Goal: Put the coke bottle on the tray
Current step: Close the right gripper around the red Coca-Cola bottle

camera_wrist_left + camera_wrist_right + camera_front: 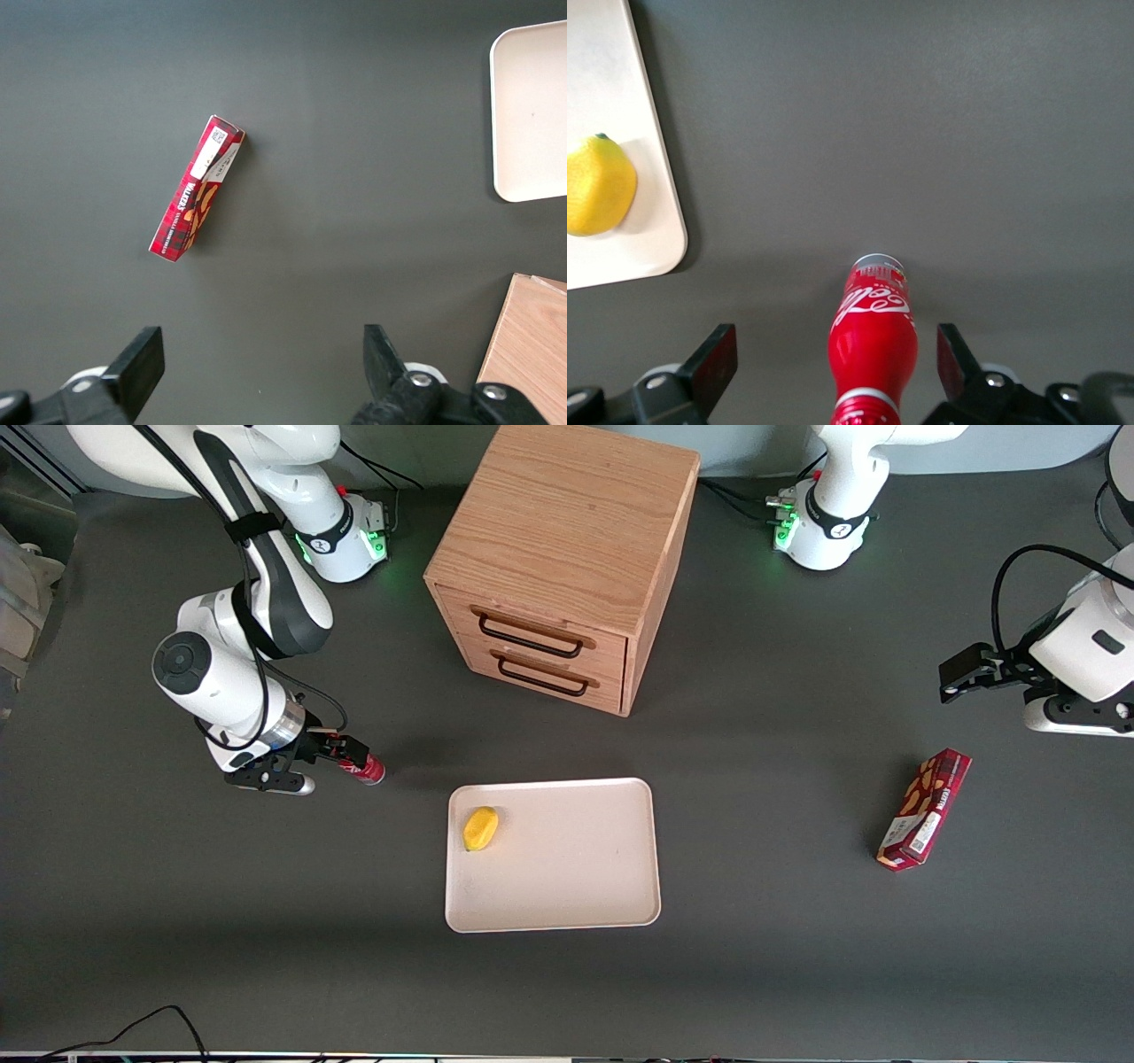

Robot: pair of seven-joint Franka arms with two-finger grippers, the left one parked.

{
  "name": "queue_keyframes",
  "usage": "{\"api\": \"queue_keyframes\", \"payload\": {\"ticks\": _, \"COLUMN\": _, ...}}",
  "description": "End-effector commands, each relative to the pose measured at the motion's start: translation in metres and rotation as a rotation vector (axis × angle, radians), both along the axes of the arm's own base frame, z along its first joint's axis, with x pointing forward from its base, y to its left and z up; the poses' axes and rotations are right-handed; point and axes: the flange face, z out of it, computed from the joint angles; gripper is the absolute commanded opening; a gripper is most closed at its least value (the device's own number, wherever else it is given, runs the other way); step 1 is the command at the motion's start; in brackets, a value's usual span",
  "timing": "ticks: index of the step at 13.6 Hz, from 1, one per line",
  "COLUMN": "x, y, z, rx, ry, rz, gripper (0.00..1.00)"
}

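Front view: my tool [321, 762] hovers well above the desk [797, 957], toward the working arm's end, beside the tray [567, 886] but well apart from it. The bottle [363, 768] lies on its side on the desk, its base pointing toward the tray and its cap end under my tool.

Right wrist view: the bottle [872, 350] appears centred between my two fingers [713, 359]. The fingers stand apart, one on each side, with clear desk showing between each finger and the bottle. No contact is visible. The tool is therefore open above the bottle, not clamped on it. The tray [656, 230] corner shows nearby, with a lemon [598, 184] resting on it close to that corner.

Task status:
1. Approach: not yet done; the tool must still go down to the bottle. The tool hovers above the bottle near its neck.
2. Grasp: not yet done. The fingers must close on the bottle.
3. Lift and transfer: not yet done. The bottle rests on the desk, off the tray.
4. Release on tray: not yet done.

Note for placement: the lemon [480, 828] occupies the tray corner nearest my tool. Most of the tray surface is bare, so I judge the middle to be the safer target.

Other items: a cabinet [558, 567] stands farther from the front camera than the tray. A snack box [924, 808] lies toward the parked arm's end.
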Motion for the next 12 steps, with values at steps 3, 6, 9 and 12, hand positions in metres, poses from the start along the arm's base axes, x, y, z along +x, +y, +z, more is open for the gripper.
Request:
{"api": "queue_keyframes", "payload": {"ticks": 3, "x": -0.0099, "y": 0.0018, "z": -0.0039, "rx": 0.03, "ry": 0.015, "rz": -0.026, "gripper": 1.0}}
{"api": "queue_keyframes", "payload": {"ticks": 6, "x": -0.0132, "y": -0.0019, "z": -0.0011, "rx": 0.026, "ry": 0.029, "rz": -0.031, "gripper": 0.9}}
{"api": "queue_keyframes", "payload": {"ticks": 9, "x": -0.0154, "y": -0.0029, "z": 0.0009, "rx": 0.022, "ry": 0.043, "rz": -0.026, "gripper": 0.4}}
{"api": "queue_keyframes", "payload": {"ticks": 12, "x": -0.0167, "y": -0.003, "z": -0.0001, "rx": 0.02, "ry": 0.055, "rz": -0.022, "gripper": 0.0}}
